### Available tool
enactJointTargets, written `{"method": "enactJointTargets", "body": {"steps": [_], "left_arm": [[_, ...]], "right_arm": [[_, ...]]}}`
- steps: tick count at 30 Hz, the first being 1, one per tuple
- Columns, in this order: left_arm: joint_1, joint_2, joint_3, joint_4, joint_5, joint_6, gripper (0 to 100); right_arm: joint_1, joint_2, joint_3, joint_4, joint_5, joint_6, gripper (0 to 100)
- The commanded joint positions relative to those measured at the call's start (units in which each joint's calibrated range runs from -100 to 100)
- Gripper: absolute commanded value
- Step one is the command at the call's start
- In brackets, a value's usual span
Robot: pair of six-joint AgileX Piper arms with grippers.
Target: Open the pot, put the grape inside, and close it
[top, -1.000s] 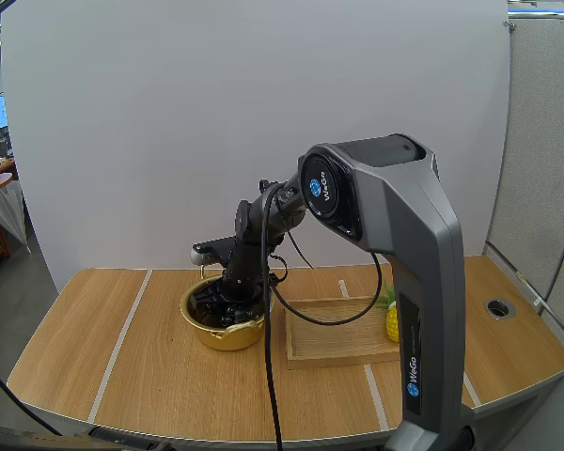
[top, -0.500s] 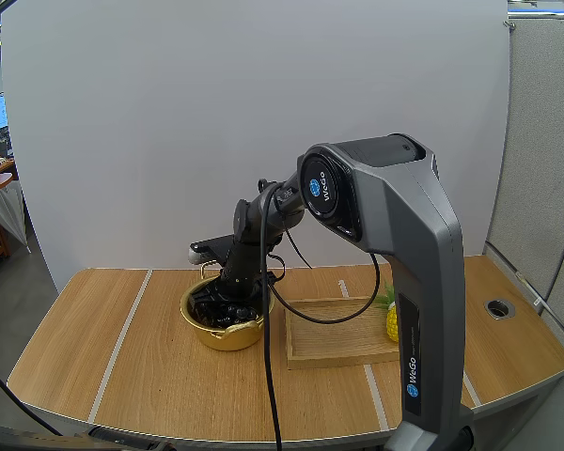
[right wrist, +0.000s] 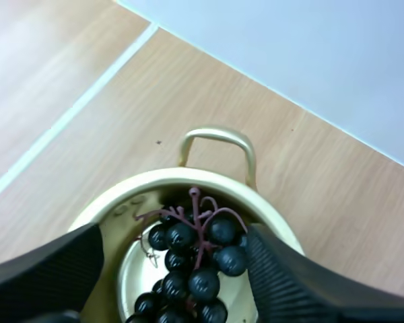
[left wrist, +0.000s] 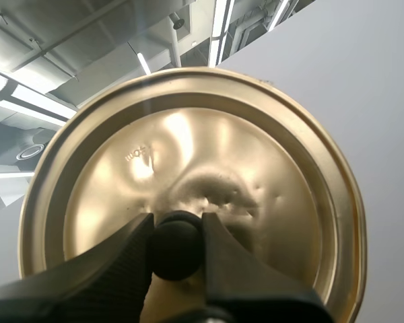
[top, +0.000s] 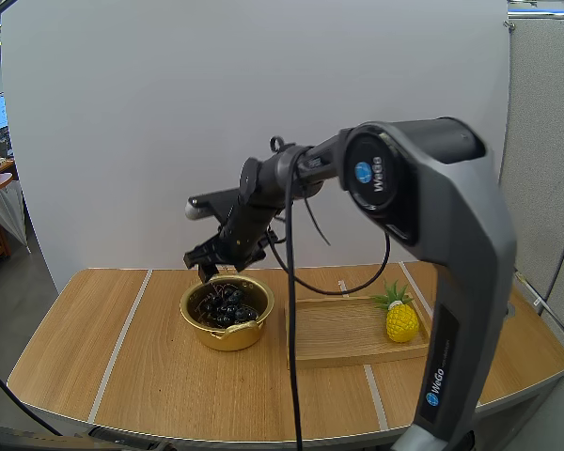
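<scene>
Grapes (top: 224,307) now in the pot (top: 227,336), released.
My right gripper (top: 205,261) has lifted out of the pot since 1 s ago, fingers spread and empty; my left gripper (left wrist: 177,235) pinches the knob (left wrist: 175,245) of the lid (left wrist: 256,168), so only closing remains.

There is one gold pot (top: 227,331), and in it one bunch of dark grapes (top: 224,306), its berries too crowded to count. There is one gold lid (left wrist: 209,155) with one black knob (left wrist: 176,245). One wooden tray (top: 329,349) carries one yellow toy pineapple (top: 401,321). All of it is on one desk (top: 169,385), which is crossed by three white lines (top: 120,344). The left fingers (left wrist: 87,276) number two, and the right fingers (right wrist: 47,269) two as well. One grey arm (top: 432,216) shows in the high view.
</scene>
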State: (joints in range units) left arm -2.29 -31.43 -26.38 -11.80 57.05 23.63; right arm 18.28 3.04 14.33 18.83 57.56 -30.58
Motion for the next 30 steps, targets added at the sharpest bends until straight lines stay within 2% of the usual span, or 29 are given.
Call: {"method": "enactJointTargets", "body": {"steps": [1, 17, 30], "left_arm": [[-0.17, -0.3, -0.2, 0.0, -2.7, -0.8, 0], [-0.17, -0.3, -0.2, 0.0, -2.7, -0.8, 0], [-0.17, -0.3, -0.2, 0.0, -2.7, -0.8, 0]], "right_arm": [[-0.2, -3.7, -0.1, 0.2, 4.9, 0.4, 100], [-0.2, -24.0, 8.1, 0.2, 12.5, 1.5, 100], [-0.2, -44.9, 25.7, -0.7, 13.3, 1.5, 100]]}}
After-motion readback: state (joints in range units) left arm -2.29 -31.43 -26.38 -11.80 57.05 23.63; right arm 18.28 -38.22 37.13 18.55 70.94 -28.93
